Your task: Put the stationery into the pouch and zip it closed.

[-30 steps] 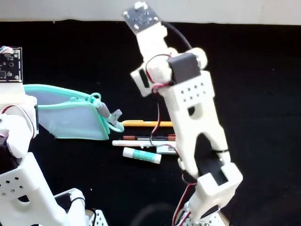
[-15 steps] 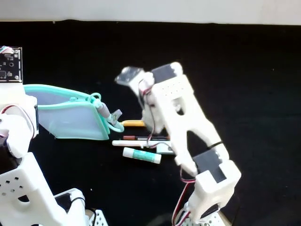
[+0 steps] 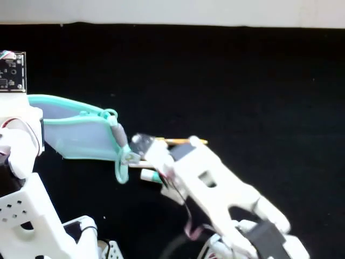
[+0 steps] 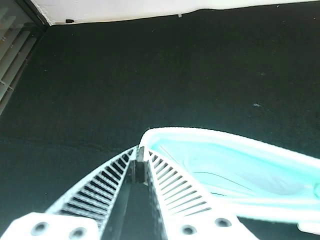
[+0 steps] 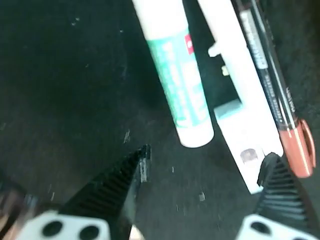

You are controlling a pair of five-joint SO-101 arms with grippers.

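Teal pouch (image 4: 225,165) tight between left fingers (image 4: 167,182); right fingers (image 5: 117,187) apart over glue stick (image 5: 177,80), pen (image 5: 263,65) alongside.

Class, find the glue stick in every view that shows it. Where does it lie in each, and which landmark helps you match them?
High view: the glue stick lies on the black table, just below the open end of the pouch, partly under the right arm.
Right wrist view: it lies beside a white pen, just beyond the right gripper, whose fingers are open.
Shared landmark: the black table under it.
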